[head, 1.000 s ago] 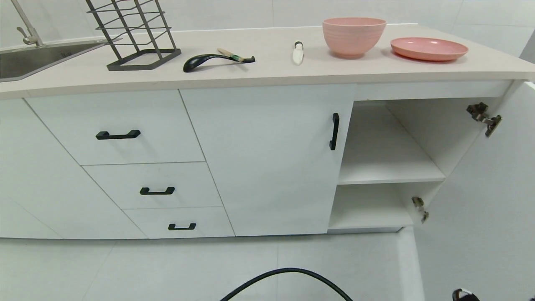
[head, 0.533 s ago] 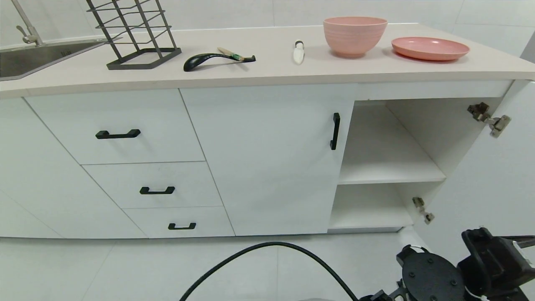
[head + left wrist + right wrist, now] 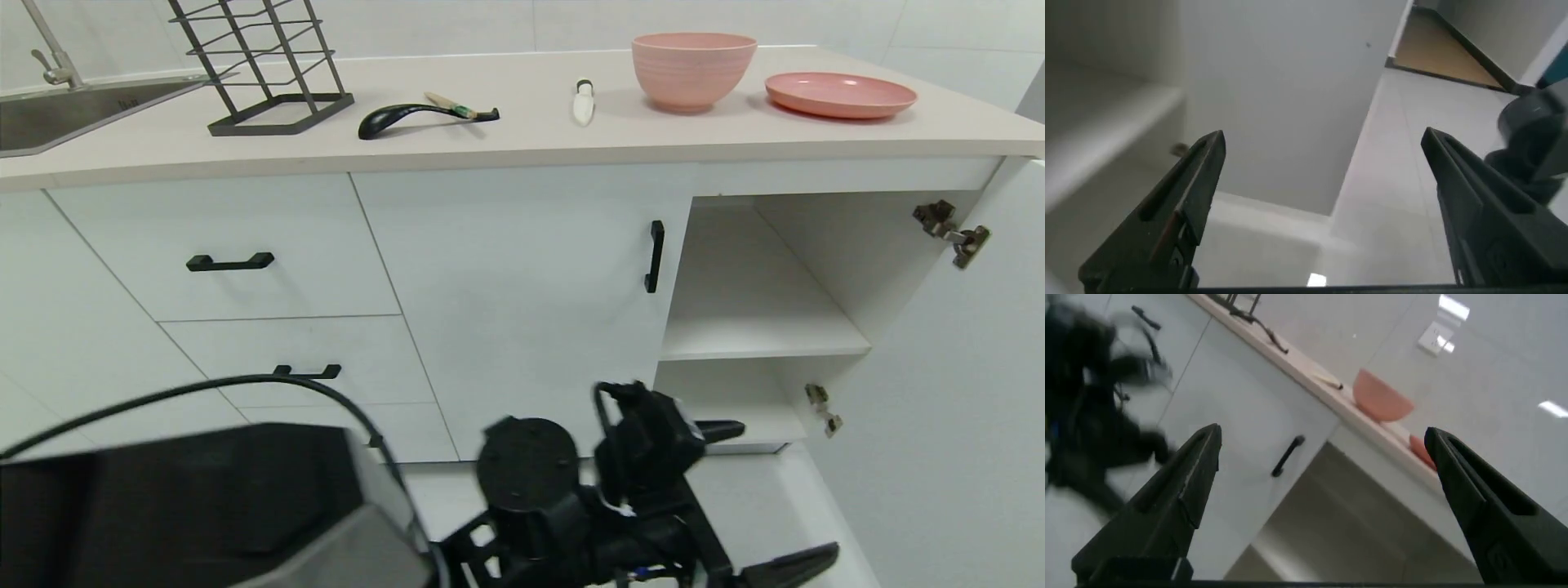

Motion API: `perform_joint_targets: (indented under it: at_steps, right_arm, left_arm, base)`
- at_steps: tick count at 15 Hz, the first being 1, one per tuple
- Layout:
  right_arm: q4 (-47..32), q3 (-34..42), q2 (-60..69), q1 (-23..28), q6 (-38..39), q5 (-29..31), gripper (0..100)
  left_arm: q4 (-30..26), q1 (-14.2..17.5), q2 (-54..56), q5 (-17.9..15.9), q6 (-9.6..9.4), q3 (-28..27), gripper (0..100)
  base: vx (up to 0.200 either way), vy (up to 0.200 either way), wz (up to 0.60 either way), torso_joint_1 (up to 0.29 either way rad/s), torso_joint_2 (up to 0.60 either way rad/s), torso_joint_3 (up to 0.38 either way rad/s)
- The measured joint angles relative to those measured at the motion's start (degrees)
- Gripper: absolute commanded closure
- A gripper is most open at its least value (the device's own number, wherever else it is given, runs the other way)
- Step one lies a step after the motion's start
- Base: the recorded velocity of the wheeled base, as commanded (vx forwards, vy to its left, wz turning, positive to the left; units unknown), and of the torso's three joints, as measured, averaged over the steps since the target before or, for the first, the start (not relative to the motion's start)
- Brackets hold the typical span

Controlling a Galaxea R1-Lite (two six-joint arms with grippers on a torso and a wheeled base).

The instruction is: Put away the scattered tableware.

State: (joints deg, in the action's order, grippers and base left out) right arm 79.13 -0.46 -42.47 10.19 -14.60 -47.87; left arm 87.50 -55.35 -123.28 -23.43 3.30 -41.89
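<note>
Before the open cabinet [image 3: 759, 322], left pincer [image 3: 785, 488] and right pincer [image 3: 1323, 433] both gape wide.

on the surface [image 3: 522, 143], from left end to right: sink [image 3: 65, 114], rack [image 3: 261, 73] just beside it, spoon [image 3: 408, 118], knife [image 3: 581, 102], bowl [image 3: 692, 69], plate [image 3: 841, 94] near the right end. a stick [image 3: 451, 106] lies behind the spoon's handle. below: drawers [image 3: 245, 261] left, open cupboard with one shelf [image 3: 759, 335] under bowl and plate.
</note>
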Motion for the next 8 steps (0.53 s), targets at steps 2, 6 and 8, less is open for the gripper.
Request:
perform_joint_targets:
  at_steps: [2,6,8]
  right_arm:
    - [-8.41,0.24,2.38,-0.09,0.05,0.63,0]
    - [-29.78,0.46,14.08,-0.22,-0.11,1.48,0]
    - [-40.62,0.46,22.38,-1.93,-0.55,2.02,0]
  left_arm:
    - [1.21,5.49,14.54,-0.02,-0.57,12.01,0]
    - [0.52,17.83,40.81,-0.05,-1.34,32.46,0]
    - [-2.55,26.49,53.0,-0.1,-1.74,37.35,0]
  base:
    - [0.0,0.0,0.0,0.0,0.0,0.0]
    - [0.0,0.0,0.0,0.0,0.0,0.0]
    - [0.0,0.0,0.0,0.0,0.0,0.0]
